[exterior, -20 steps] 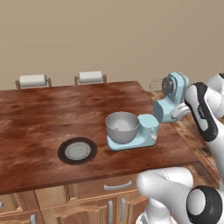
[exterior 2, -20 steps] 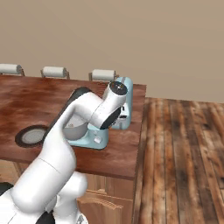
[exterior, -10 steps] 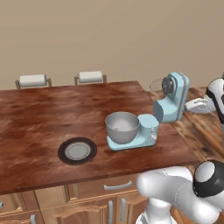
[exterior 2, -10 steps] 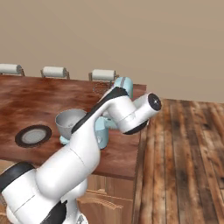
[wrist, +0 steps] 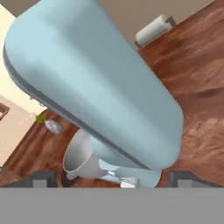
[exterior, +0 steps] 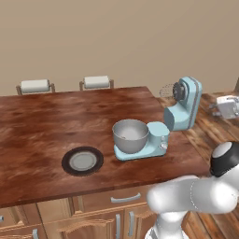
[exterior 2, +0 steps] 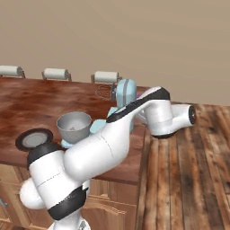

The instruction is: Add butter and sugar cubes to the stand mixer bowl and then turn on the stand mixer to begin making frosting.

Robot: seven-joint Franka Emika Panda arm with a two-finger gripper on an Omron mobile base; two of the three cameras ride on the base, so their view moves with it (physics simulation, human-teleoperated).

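The stand mixer (exterior: 179,114) sits near the right end of the counter (exterior: 42,135), head tilted back, its bowl (exterior: 130,135) on the base just left. Over the last second the arm swung out from beside the mixer head to its far right, likely lining up on the mixer. The gripper (exterior: 228,106), fingers spread wide and holding nothing, hovers off the counter's edge, pointing at the mixer.

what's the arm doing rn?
The gripper hangs open and empty off the counter's right end, behind the stand mixer, whose head is tilted back with the whisk up. The hand view looks closely at that head. The stand mixer bowl sits on the mixer's base, and a dark plate lies to its left on the wooden counter. Nothing is being held.
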